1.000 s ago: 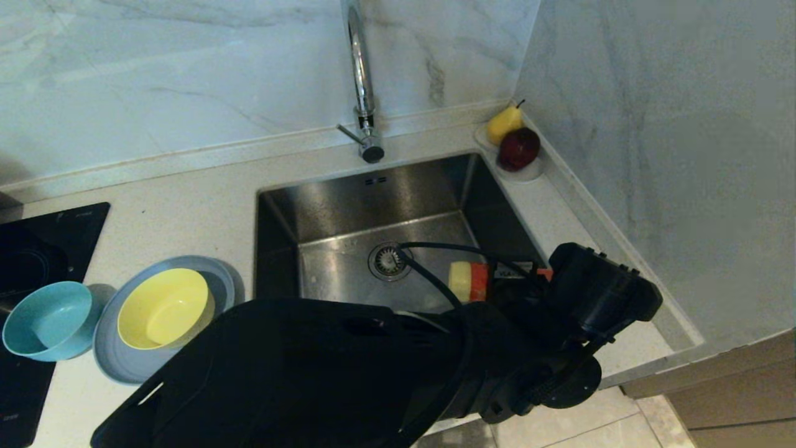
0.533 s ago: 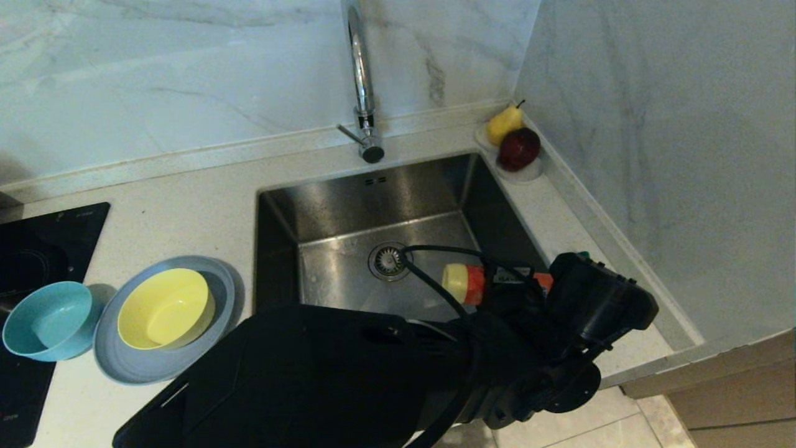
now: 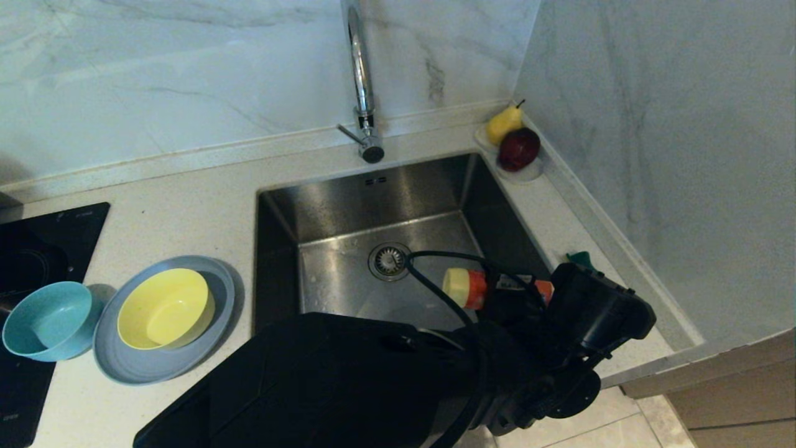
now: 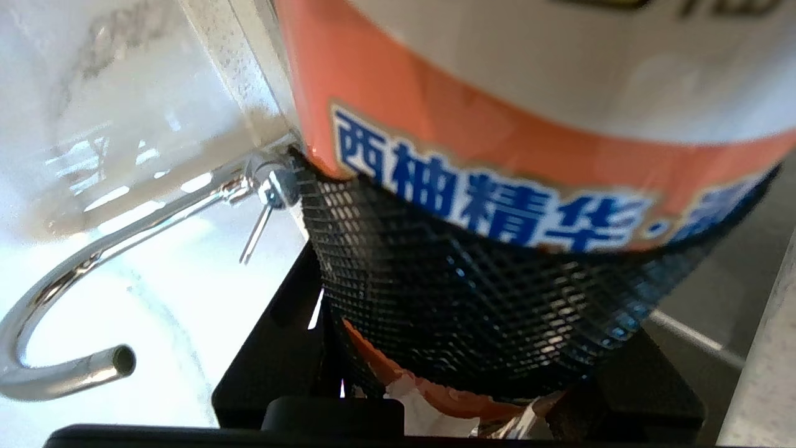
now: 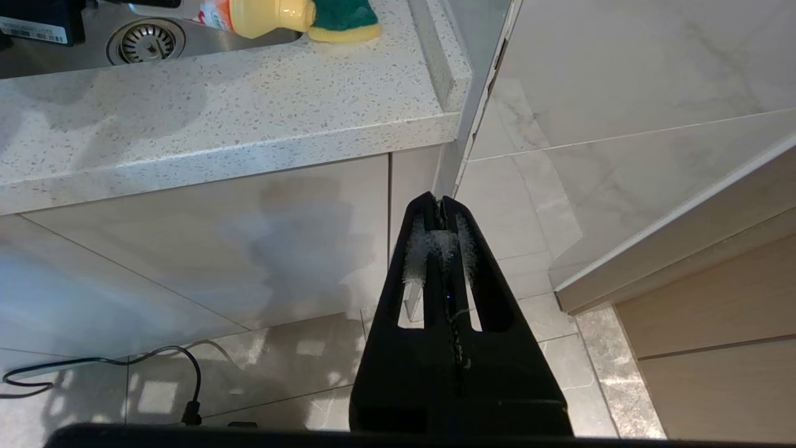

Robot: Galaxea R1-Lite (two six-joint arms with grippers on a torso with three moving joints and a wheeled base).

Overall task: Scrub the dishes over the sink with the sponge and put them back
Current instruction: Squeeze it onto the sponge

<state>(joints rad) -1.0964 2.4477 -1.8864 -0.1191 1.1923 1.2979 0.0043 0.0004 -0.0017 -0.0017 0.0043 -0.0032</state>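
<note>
left gripper: the left gripper (image 3: 507,292) hangs over the right side of the sink, jaws clamped around an orange-and-white plastic detergent bottle with a pale yellow cap (image 3: 467,287); the bottle lies roughly level, cap pointing away from the drain. in the left wrist view the bottle's label (image 4: 497,162) fills the picture against a black mesh pad.
right gripper: the right gripper (image 5: 440,239) is parked below the counter's front edge, fingers pressed together, holding nothing.
sink: square stainless steel sink (image 3: 323,249) set into the speckled white countertop (image 3: 186,211), round drain strainer (image 3: 388,260) in the floor, chrome gooseneck faucet (image 3: 362,87) at its back edge.
sponge: green-faced yellow foam sponge (image 3: 580,257) lies on the counter's right strip beside the sink, near the right edge; also seen from the right wrist (image 5: 344,17).
dishes: yellow plastic bowl (image 3: 165,307) sits inside the wider grey-blue round plate (image 3: 121,367) on the counter left of the sink; teal-blue bowl (image 3: 48,319) just left of the plate, by the black cooktop (image 3: 37,242).
back right corner: small white dish (image 3: 528,173) with a yellow pear (image 3: 502,123) and a red apple (image 3: 518,148).
</note>
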